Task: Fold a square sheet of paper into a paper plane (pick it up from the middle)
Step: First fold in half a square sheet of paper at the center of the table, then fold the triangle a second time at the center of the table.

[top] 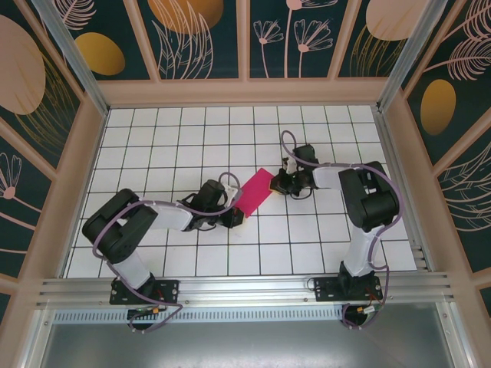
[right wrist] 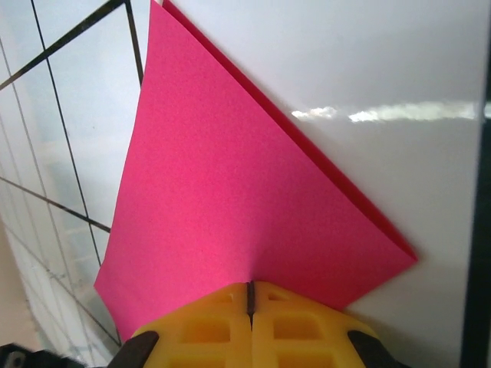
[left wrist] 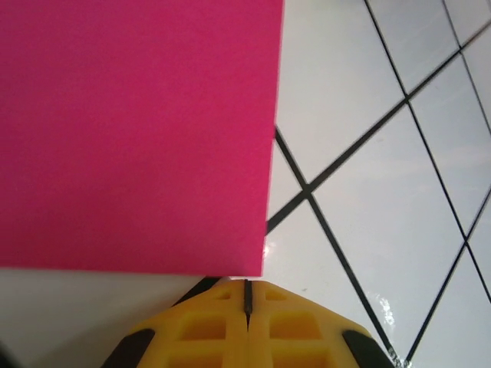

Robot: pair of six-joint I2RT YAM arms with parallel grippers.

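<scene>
The magenta-pink square sheet of paper (top: 257, 192) lies folded in half as a narrow slanted strip on the white tiles between both grippers. In the right wrist view two layers of the paper (right wrist: 230, 199) show, the lower one peeking out along the right edge. My right gripper (top: 275, 184) is shut on the paper's near edge, its yellow fingertips (right wrist: 250, 290) pressed together with the paper running in between. My left gripper (top: 239, 218) is shut just short of the paper's near corner (left wrist: 257, 268), its closed tips (left wrist: 247, 285) holding nothing.
A white tiled floor (top: 184, 146) with black grid lines is enclosed by wooden-framed walls (top: 245, 90). An aluminium rail (top: 245, 287) runs along the near edge by the arm bases. Open tiles stretch to the back and both sides.
</scene>
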